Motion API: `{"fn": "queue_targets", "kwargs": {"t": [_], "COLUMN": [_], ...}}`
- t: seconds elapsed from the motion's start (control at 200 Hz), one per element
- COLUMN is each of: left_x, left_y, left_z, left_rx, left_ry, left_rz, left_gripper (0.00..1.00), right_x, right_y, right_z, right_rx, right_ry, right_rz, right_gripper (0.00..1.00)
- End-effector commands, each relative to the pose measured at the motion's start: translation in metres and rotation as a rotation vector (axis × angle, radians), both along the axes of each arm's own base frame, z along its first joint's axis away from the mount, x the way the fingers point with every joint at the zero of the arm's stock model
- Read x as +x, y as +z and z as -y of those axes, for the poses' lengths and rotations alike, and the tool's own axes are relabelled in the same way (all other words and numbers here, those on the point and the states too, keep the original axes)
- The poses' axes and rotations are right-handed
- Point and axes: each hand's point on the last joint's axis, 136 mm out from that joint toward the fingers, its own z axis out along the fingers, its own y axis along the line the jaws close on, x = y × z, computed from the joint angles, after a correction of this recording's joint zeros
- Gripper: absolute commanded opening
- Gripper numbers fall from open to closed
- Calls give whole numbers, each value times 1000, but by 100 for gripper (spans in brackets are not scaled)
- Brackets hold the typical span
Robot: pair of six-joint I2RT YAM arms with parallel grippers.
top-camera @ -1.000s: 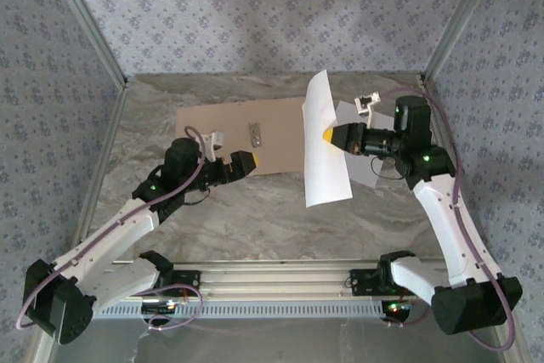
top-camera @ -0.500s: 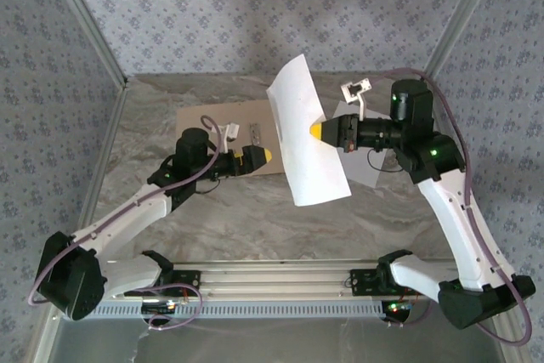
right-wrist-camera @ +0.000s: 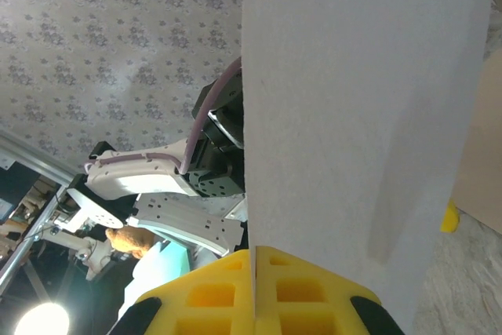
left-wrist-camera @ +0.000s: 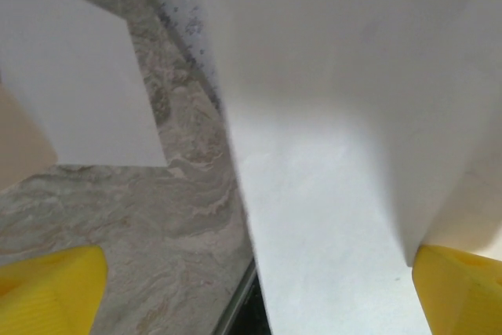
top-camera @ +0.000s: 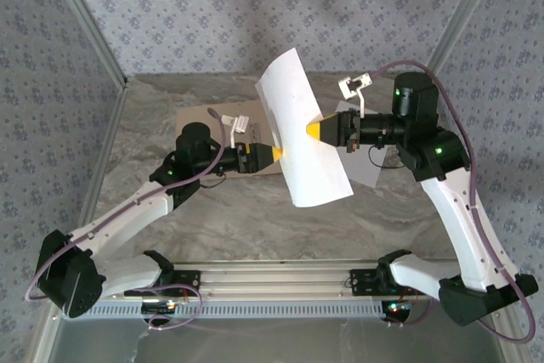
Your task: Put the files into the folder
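From above: your right gripper (top-camera: pixel 314 130), pinched shut, holds one of the files, a white sheet (top-camera: pixel 297 99), raised and tilted over the table. The folder (top-camera: pixel 194 118) lies at its nine o'clock, the second sheet (top-camera: pixel 367 172) flat at four o'clock.

Left wrist: your left gripper (left-wrist-camera: pixel 251 296) stands wide and empty, the sheet's edge between its fingers (left-wrist-camera: pixel 47 288).

Right wrist: yellow pads (right-wrist-camera: pixel 212 288) clamp the sheet's bottom edge.

Likely next: steady it, then lower it onto the folder.

Your right arm comes in from the right with its forearm level. Its gripper (top-camera: pixel 313 130) points left, fingers pinched flat on the sheet (top-camera: pixel 310 172). Your left arm stretches forward and right, its gripper (top-camera: pixel 274 155) facing the other one, fingers spread wide.
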Motion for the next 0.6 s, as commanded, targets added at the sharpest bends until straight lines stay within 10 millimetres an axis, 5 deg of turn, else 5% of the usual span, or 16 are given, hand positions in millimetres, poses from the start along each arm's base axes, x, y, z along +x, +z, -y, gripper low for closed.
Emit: {"fn": "queue_targets", "kwargs": {"t": [0.0,0.32,0.595], "left_x": [-14,-39,-62], "left_y": [48,96,115], "left_z": [-5,-7,-11], "left_rx": [-98,-238,-277], "left_ry": [-38,-96,-141], "left_rz": [159,238,280], "left_gripper": [100,100,99], "right_x": [-22,-34,11], "right_y": [29,37,-9], "right_z": [1,3,24], "right_rx": [57,96,8], "right_ry": [66,91,-104], "right_rz": [77,128,48], "right_gripper": [0,0,0]}}
